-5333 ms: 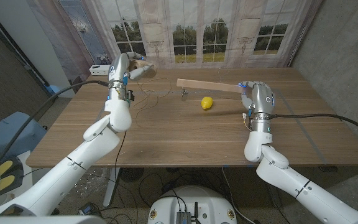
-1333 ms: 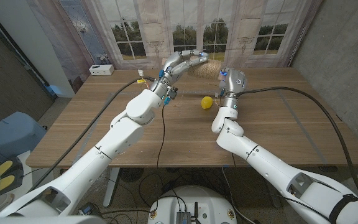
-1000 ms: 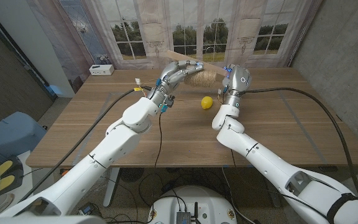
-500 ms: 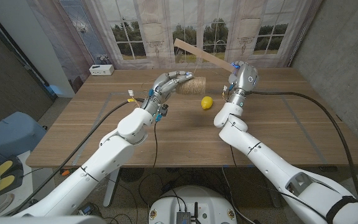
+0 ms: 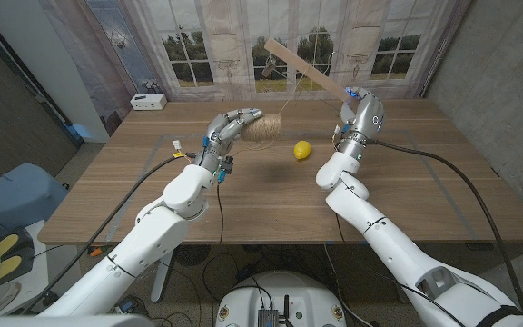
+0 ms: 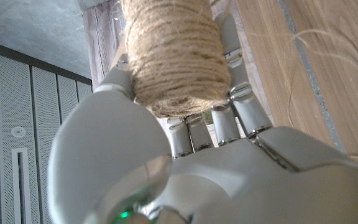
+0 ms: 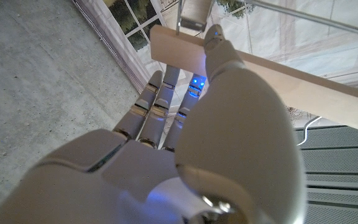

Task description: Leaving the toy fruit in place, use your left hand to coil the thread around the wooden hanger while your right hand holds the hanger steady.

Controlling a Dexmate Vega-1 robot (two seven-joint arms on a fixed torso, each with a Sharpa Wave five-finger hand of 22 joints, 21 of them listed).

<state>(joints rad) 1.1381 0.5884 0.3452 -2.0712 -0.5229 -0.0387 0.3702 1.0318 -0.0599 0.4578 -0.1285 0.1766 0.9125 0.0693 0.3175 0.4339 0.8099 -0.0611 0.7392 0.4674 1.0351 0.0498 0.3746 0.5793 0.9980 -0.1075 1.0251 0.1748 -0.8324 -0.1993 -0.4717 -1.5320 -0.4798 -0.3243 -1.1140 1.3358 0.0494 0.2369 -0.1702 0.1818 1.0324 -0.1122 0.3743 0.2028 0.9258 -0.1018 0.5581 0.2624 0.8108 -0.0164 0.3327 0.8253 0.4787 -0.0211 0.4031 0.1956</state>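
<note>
Both your hands have moved: your right hand (image 5: 360, 107) now holds the wooden hanger (image 5: 305, 71) up high, and your left hand (image 5: 231, 127) grips the thread (image 5: 263, 126) ball, ready to coil.

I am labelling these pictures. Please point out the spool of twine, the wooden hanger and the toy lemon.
spool of twine (image 5: 263, 126), head view, on the wound twine at its middle
wooden hanger (image 5: 303, 67), head view, on the middle of the wooden bar
toy lemon (image 5: 302, 150), head view, on its yellow middle

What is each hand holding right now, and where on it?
The left hand grips the twine spool around its wound body. The right hand holds the wooden hanger at one end of its bar.
</note>
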